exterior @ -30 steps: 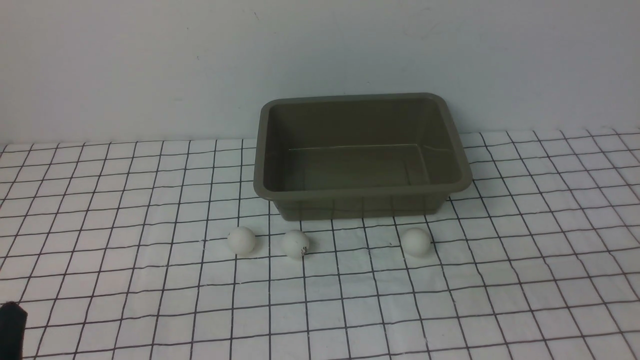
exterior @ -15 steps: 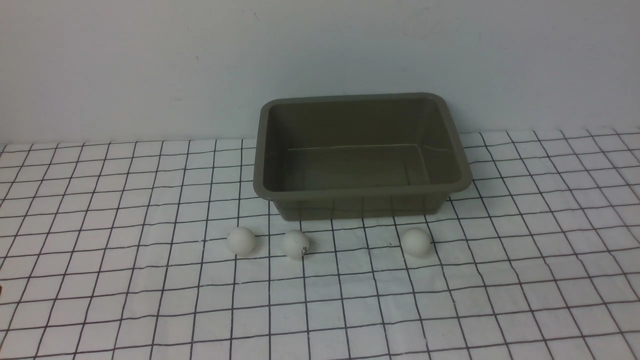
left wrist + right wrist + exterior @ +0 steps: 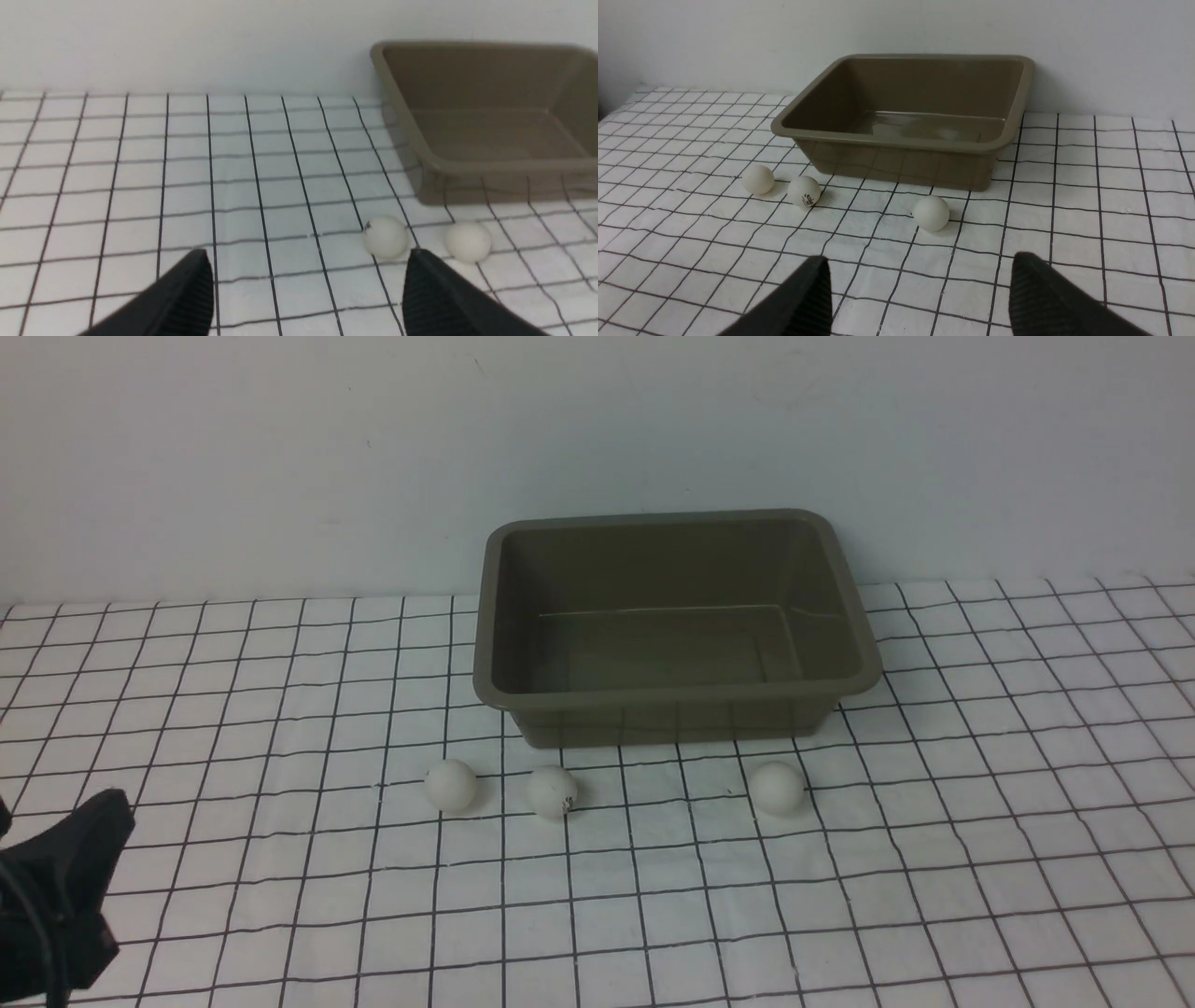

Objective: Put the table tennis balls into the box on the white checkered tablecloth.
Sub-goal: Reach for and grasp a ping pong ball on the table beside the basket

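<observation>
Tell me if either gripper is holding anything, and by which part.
Nothing is held. The left gripper and right gripper are both open and empty; all three table tennis balls lie on the white checkered tablecloth.

The white checkered tablecloth [image 3: 980, 803] carries the box [image 3: 677, 696] and three table tennis balls [image 3: 552, 791].

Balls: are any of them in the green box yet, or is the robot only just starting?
Nothing is done yet: the box is empty. All three table tennis balls lie on the tablecloth in front of it. Nothing is in hand either: the left gripper and right gripper are both open and hold nothing. All three are left to move.
</observation>
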Controlling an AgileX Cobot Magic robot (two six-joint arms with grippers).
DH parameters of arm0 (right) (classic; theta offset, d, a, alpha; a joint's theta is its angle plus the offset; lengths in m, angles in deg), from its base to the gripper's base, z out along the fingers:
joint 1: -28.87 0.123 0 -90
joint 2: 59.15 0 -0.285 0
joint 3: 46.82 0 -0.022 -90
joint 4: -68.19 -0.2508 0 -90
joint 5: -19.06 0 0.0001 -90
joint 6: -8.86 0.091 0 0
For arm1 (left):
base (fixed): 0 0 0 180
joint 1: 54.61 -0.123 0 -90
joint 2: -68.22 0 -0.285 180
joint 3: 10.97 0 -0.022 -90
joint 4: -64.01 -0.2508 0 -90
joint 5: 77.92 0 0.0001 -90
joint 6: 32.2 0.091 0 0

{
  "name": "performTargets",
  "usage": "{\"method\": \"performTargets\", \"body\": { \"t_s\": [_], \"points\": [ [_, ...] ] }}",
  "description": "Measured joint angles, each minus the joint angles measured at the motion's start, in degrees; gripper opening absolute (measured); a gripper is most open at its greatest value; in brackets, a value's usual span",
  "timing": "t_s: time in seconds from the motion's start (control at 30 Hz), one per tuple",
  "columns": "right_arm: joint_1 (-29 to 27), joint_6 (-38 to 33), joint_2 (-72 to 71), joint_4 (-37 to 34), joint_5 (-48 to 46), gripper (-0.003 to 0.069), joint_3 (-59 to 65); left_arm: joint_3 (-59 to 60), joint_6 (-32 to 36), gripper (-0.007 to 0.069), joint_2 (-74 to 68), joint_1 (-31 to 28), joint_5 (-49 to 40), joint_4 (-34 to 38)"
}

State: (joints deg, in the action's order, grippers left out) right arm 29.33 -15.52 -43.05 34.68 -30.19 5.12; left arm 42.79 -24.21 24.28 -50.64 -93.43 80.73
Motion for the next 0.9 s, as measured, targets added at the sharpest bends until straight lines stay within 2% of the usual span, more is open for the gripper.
{"method": "performTargets", "body": {
  "t_s": [0.17, 0.3, 0.47, 0.53, 0.6, 0.7, 0.8, 0.9],
  "points": [
    [0.0, -2.3, 4.7, -0.7, 0.6, 0.0462, 0.0, -6.0, 7.5, 0.049, -11.0, 0.0, -4.2, 3.0],
    [0.0, -3.8, 9.7, -0.8, 0.7, 0.0462, 0.0, -9.6, 15.3, 0.049, -18.4, 0.0, -4.9, 10.1],
    [0.0, -7.9, 15.4, -1.0, 1.2, 0.0462, 0.0, -14.9, 31.4, 0.049, -28.2, 0.0, -5.4, 23.0],
    [0.0, -8.3, 17.3, -2.1, 1.7, 0.0462, 0.0, -17.8, 40.2, 0.049, -32.1, 0.0, -6.8, 29.2],
    [0.0, -9.5, 18.4, -3.7, 2.3, 0.0462, 0.0, -22.2, 53.9, 0.049, -38.2, 0.0, -10.6, 39.6],
    [0.0, -11.8, 18.7, -5.3, 2.9, 0.0462, 0.0, -24.6, 71.1, 0.049, -45.1, 0.1, -13.0, 48.2],
    [0.0, -13.6, 18.9, -7.1, 3.2, 0.0462, 0.0, -24.7, 78.2, 0.0487, -48.8, 0.1, -13.1, 53.6],
    [0.0, -14.0, 18.9, -7.8, 3.2, 0.0462, 0.0, -24.7, 82.7, 0.0475, -51.6, 0.1, -13.1, 54.9]
  ]
}}
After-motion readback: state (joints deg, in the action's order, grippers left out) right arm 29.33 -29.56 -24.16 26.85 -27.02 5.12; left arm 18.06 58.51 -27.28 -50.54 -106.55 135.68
